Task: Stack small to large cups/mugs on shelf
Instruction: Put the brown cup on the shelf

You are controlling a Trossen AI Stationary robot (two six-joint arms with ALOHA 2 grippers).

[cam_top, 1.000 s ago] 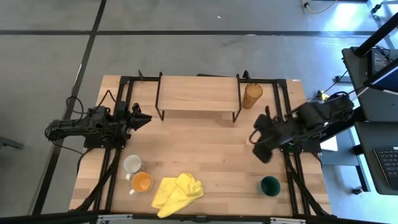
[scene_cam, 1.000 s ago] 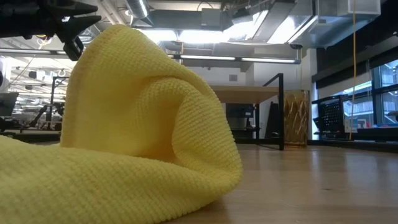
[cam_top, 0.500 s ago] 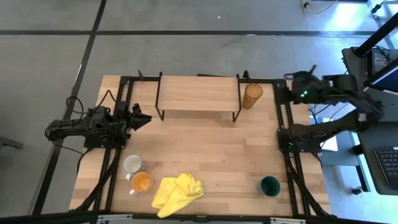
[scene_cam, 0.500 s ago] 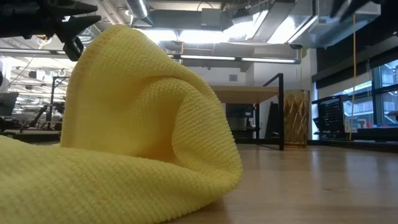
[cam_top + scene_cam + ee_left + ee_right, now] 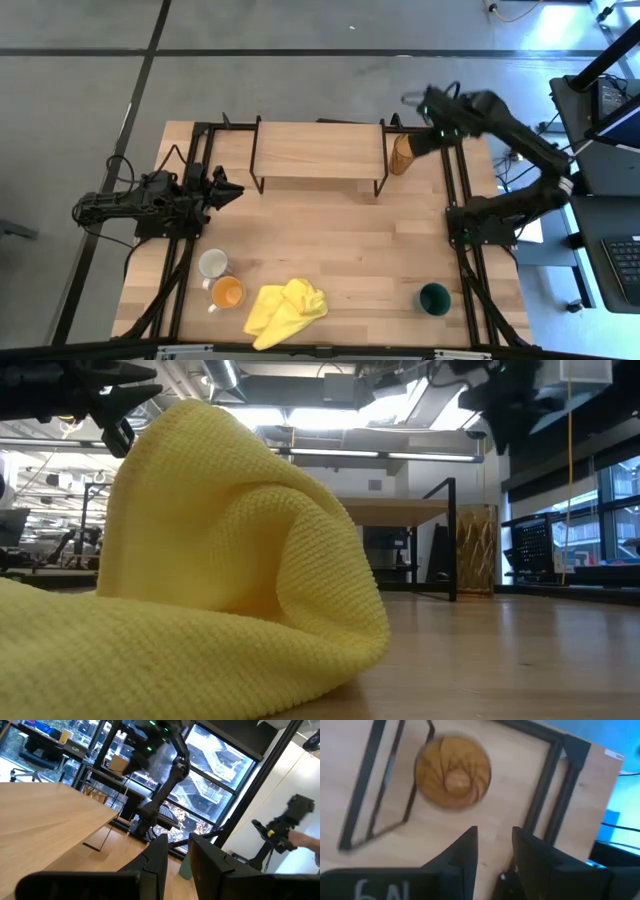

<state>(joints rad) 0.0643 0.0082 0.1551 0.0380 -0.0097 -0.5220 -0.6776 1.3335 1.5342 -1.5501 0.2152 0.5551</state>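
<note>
Right gripper (image 5: 418,100) hangs above the table's far right corner, just beyond the tumbler (image 5: 405,153). Jaws stand slightly apart with nothing between them; the right wrist view looks straight down into the tumbler (image 5: 453,772) past the two fingers (image 5: 461,851).

Tumbler stands upright on the table (image 5: 350,240), just beside the right end of the shelf (image 5: 318,150). Shelf top is bare.

Left gripper (image 5: 228,189) waits high over the table's left side, in front of the shelf's left leg. Jaws part by a narrow gap, holding nothing.

White mug (image 5: 212,263) and orange mug (image 5: 228,293) sit touching near the front left. Yellow cloth (image 5: 285,311) lies just to the right of the orange mug. Green cup (image 5: 434,298) stands at the front right, well apart from the others.

Low view: cloth (image 5: 190,560) fills the foreground; tumbler (image 5: 476,548) shows far behind.
</note>
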